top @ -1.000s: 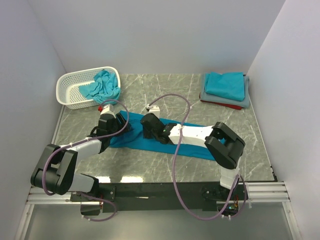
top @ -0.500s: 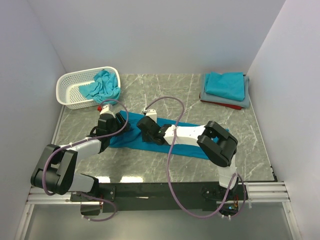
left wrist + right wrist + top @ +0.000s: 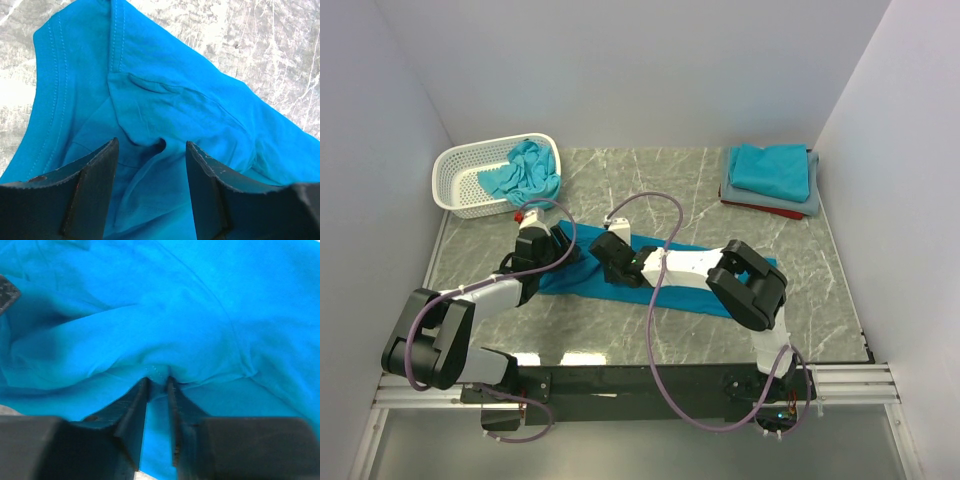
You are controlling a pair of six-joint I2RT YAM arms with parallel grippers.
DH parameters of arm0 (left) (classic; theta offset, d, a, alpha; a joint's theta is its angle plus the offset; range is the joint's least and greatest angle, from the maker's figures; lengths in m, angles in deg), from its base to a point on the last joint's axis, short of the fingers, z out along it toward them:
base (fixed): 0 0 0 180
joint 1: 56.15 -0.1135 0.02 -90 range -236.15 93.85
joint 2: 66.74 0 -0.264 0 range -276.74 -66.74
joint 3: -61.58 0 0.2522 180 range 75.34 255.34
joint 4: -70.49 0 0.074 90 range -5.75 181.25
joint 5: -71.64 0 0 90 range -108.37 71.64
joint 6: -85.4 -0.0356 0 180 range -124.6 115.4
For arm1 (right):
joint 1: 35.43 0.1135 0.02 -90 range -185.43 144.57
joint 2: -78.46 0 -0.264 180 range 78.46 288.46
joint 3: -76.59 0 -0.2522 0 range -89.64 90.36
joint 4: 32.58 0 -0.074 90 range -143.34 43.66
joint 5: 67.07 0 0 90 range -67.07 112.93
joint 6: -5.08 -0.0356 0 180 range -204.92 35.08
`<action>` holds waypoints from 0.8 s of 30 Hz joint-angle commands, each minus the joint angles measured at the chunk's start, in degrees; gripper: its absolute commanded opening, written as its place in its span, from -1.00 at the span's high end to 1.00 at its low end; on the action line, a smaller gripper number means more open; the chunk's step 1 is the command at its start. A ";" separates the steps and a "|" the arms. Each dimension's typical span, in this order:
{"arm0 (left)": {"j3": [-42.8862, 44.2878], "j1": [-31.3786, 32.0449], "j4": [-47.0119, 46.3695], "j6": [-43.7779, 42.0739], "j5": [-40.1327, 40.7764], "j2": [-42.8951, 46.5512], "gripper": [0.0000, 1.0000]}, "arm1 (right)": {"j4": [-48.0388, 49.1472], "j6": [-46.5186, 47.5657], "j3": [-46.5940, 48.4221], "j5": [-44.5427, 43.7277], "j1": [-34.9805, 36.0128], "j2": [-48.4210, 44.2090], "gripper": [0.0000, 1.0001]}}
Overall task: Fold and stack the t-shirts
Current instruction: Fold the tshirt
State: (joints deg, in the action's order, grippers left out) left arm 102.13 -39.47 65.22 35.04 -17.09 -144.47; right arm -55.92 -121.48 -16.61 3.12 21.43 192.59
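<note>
Coming down over the last second, the right arm is closing its fingers on the teal-blue t-shirt [image 3: 580, 278], and its elbow has folded in closer to the middle of the desk [image 3: 650, 180]; the left arm has barely shifted. The shirt lies as a long, already narrowed band across the near middle of the desk, running from under the left arm out past the right arm's elbow. The right claw [image 3: 157, 382] is closing on a small ridge of the fabric, with cloth bunching in soft waves ahead of it, and in the overhead view it sits just beside the left claw [image 3: 568, 250]. The left claw [image 3: 151, 145] has its fingers apart, straddling a puckered crease near the ribbed collar without gripping it, though it looks low enough to pin that end down. My reading is that the right arm is only just closing to pinch the shirt, so a crosswise fold is not yet under way. Farther out, the folded stack [image 3: 772, 178] waits at the far right corner, and crumpled turquoise shirts [image 3: 528, 170] sit in the white lattice basket [image 3: 460, 170] at the far left, so more remain to be folded.
</note>
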 commanded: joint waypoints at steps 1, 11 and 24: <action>-0.15 -0.16 -2.07 -0.70 -0.84 1.71 -0.22 | -2.10 -0.97 0.97 -1.71 0.44 -0.48 0.49; -3.31 -0.16 -1.98 -0.09 1.01 3.55 -0.12 | -2.98 0.70 -2.63 -2.25 0.44 -8.91 0.98; -10.17 0.45 -4.52 2.46 -0.84 7.86 0.01 | -2.11 -0.01 -7.91 0.21 0.44 -12.52 1.00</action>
State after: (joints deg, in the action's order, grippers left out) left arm 93.32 -39.40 64.39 36.24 -17.06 -138.70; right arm -58.85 -121.13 -23.93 3.38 21.43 182.67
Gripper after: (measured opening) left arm 0.500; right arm 0.012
